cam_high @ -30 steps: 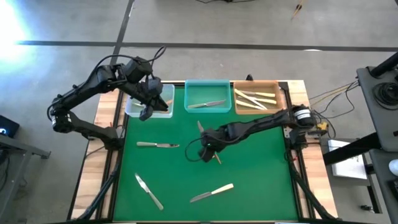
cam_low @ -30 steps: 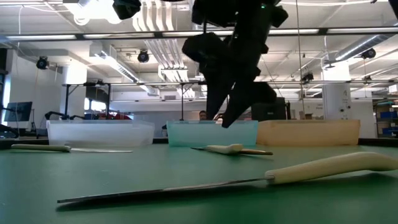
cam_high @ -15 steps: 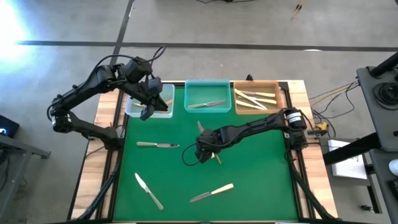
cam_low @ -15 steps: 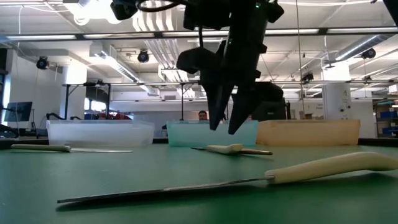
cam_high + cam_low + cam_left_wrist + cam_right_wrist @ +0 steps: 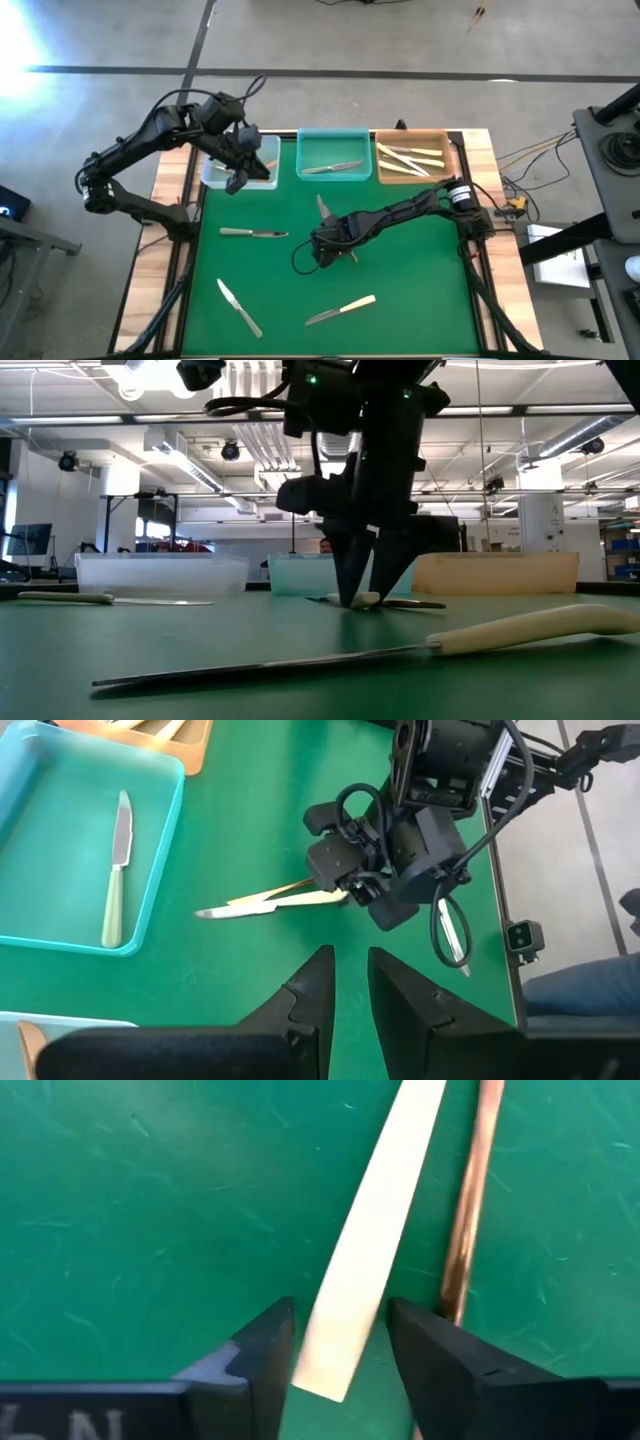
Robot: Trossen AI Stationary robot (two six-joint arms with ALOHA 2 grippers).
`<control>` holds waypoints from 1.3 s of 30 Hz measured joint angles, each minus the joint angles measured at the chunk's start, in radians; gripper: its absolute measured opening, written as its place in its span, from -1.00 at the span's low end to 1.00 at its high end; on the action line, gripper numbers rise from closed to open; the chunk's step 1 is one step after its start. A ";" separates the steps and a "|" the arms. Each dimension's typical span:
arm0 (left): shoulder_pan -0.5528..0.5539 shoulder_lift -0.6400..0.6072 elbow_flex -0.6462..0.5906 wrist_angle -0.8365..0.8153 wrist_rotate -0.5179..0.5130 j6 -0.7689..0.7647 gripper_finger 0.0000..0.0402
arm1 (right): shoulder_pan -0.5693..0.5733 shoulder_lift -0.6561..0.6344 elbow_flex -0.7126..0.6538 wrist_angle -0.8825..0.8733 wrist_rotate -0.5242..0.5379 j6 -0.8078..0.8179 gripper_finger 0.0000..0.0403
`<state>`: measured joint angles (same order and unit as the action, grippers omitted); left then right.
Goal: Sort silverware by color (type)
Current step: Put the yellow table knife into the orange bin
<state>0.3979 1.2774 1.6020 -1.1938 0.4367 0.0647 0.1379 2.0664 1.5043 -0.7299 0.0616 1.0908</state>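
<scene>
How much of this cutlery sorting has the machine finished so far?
Partly done: one knife lies in the teal bin, several cream-handled pieces in the amber bin. The right gripper straddles a cream-handled knife mid-mat, fingers open. Three more knives wait.

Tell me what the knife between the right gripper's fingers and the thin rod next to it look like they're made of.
The knife handle between the right gripper fingers looks like matte cream plastic or resin: flat, even colour, no glare. The thin rod beside it looks like copper- or gold-toned metal, judging by the bright streak along it. Both lie on the green mat, which looks like scuffed felt or rubber.
</scene>
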 joint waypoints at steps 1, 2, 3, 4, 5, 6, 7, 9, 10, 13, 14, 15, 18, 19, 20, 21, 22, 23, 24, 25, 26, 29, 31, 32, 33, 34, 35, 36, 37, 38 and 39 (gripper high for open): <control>-0.004 0.000 0.000 0.000 0.000 0.000 -0.77 | 0.000 0.008 0.000 -0.003 0.000 0.000 -0.26; -0.007 0.000 0.000 0.000 0.000 0.000 -0.77 | 0.000 0.018 -0.001 -0.005 0.000 -0.001 -0.34; -0.010 0.000 0.000 0.000 0.000 0.000 -0.77 | 0.000 0.023 -0.002 -0.009 -0.001 0.000 -0.43; -0.013 0.000 0.000 0.000 0.000 0.000 -0.77 | 0.000 0.029 -0.002 -0.012 -0.001 -0.001 -0.53; -0.016 0.000 0.000 0.000 0.000 0.000 -0.77 | 0.000 0.035 -0.003 -0.012 -0.002 -0.005 -0.63; -0.018 0.000 0.000 0.000 0.000 -0.001 -0.77 | 0.000 0.037 -0.003 -0.010 -0.003 -0.012 -0.68; -0.020 0.000 0.000 0.000 0.000 -0.002 -0.77 | 0.001 0.037 -0.003 -0.007 -0.003 -0.023 -0.68; -0.023 0.000 0.000 0.000 0.000 -0.007 -0.77 | 0.004 0.029 -0.003 -0.005 -0.006 -0.036 -0.68; -0.024 0.000 0.000 0.000 0.000 -0.007 -0.77 | 0.005 0.017 -0.003 -0.004 -0.008 -0.044 -0.68; -0.024 0.000 0.000 -0.003 0.000 -0.007 -0.77 | 0.008 -0.040 -0.006 0.007 -0.008 -0.123 -0.68; -0.024 0.000 0.000 -0.006 0.000 -0.006 -0.77 | 0.008 -0.060 -0.008 0.011 -0.009 -0.154 -0.68; -0.024 0.000 0.000 -0.010 0.000 -0.004 -0.77 | 0.007 -0.085 -0.011 0.014 -0.015 -0.185 -0.68; -0.024 0.000 0.000 -0.026 0.000 -0.003 -0.77 | 0.000 -0.201 -0.011 0.017 0.004 -0.261 -0.68; -0.024 0.000 0.000 -0.031 0.000 -0.002 -0.77 | -0.007 -0.246 -0.008 0.020 0.021 -0.286 -0.68; -0.024 0.000 0.000 -0.034 0.000 -0.002 -0.77 | -0.016 -0.291 -0.005 0.023 0.043 -0.310 -0.68; -0.024 0.000 0.000 -0.036 0.000 -0.001 -0.77 | -0.026 -0.328 -0.005 0.019 0.073 -0.334 -0.68; -0.024 0.000 0.000 -0.037 0.000 0.000 -0.77 | -0.037 -0.361 -0.005 0.007 0.100 -0.355 -0.68; -0.024 0.000 0.000 -0.036 -0.001 0.004 -0.77 | -0.053 -0.394 -0.008 -0.009 0.127 -0.381 -0.68; -0.024 0.000 0.000 -0.037 -0.001 0.010 -0.77 | -0.070 -0.423 -0.009 -0.032 0.156 -0.402 -0.68; -0.024 0.000 0.000 -0.036 -0.001 0.019 -0.77 | -0.090 -0.452 -0.009 -0.062 0.185 -0.415 -0.68; -0.024 0.000 0.000 -0.036 -0.001 0.027 -0.77 | -0.114 -0.488 -0.009 -0.103 0.214 -0.431 -0.68; -0.024 0.000 0.000 -0.032 -0.002 0.050 -0.77 | -0.204 -0.566 -0.006 -0.248 0.299 -0.461 -0.68; -0.024 0.000 0.000 -0.032 -0.003 0.072 -0.77 | -0.273 -0.593 -0.006 -0.359 0.338 -0.477 -0.68; -0.024 0.000 0.000 -0.031 -0.004 0.083 -0.77 | -0.308 -0.600 -0.009 -0.405 0.346 -0.485 -0.68; -0.024 0.000 0.000 -0.030 -0.007 0.095 -0.77 | -0.341 -0.605 -0.013 -0.444 0.347 -0.496 -0.68; -0.023 0.000 0.000 -0.028 -0.009 0.107 -0.77 | -0.374 -0.611 -0.020 -0.473 0.346 -0.509 -0.68; -0.023 0.000 0.000 -0.027 -0.011 0.120 -0.77 | -0.407 -0.618 -0.028 -0.498 0.346 -0.518 -0.68; -0.023 0.000 0.000 -0.023 -0.013 0.132 -0.77 | -0.439 -0.621 -0.040 -0.520 0.347 -0.534 -0.68; -0.023 0.000 0.000 -0.018 -0.020 0.144 -0.77 | -0.471 -0.621 -0.056 -0.543 0.350 -0.551 -0.68; -0.023 0.000 0.000 -0.018 -0.030 0.153 -0.77 | -0.500 -0.616 -0.075 -0.558 0.353 -0.573 -0.68; -0.023 0.000 0.000 -0.019 -0.040 0.159 -0.77 | -0.528 -0.610 -0.096 -0.561 0.354 -0.593 -0.68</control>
<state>0.3748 1.2774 1.6020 -1.2124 0.3965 0.2242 -0.3897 1.4566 1.4082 -1.2907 0.4156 0.4974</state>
